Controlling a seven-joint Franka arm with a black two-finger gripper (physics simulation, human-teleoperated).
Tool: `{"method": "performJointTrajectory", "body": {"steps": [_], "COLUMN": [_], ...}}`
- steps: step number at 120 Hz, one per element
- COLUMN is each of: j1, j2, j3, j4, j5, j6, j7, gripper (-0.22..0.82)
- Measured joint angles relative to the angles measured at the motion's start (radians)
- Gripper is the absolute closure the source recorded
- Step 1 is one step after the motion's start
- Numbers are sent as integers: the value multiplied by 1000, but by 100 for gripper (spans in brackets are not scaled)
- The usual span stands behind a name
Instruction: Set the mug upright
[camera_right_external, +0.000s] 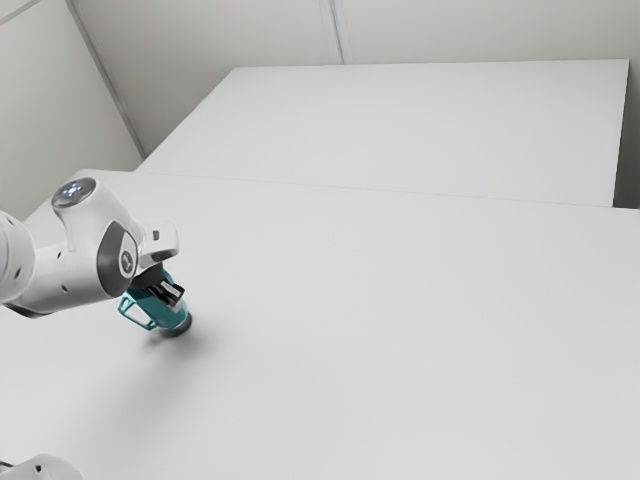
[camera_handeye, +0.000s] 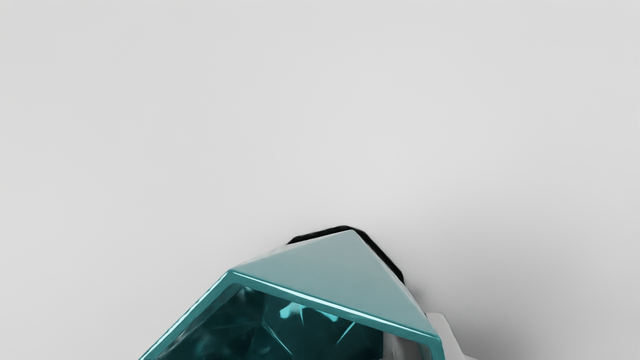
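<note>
No word, number or brand name could be read in either view. Two marks stood on the arm's white casing in the exterior view: a small pale emblem (camera_right_external: 126, 262) on a dark oval panel, and a bluish-white symbol (camera_right_external: 73, 190) on a round, dark-faced cap. The shape of each was too small to make out.

Bright, diffuse light washes the pale worktop (camera_right_external: 400, 300) almost evenly. In the exterior view, a soft-edged grey shadow spreads from the mug's (camera_right_external: 172, 312) base; in the wrist view, glints line its rim above a dim interior.
</note>
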Motion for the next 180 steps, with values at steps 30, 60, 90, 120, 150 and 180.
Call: {"method": "performJointTrajectory", "body": {"steps": [30, 60, 90, 120, 150, 180], "j1": [17, 23, 27, 27, 18, -61], "j2": [20, 20, 16, 5, -45, 87], "j3": [0, 0, 8, 18, 51, 108], "j4": [0, 1, 4, 16, 96, 612], "j5": [-5, -8, -8, -10, -41, 11], "j6": [9, 8, 4, -1, -55, -424], "j7": [22, 44, 63, 76, 87, -6], "gripper": [71, 45, 21, 7, 2, 1]}}
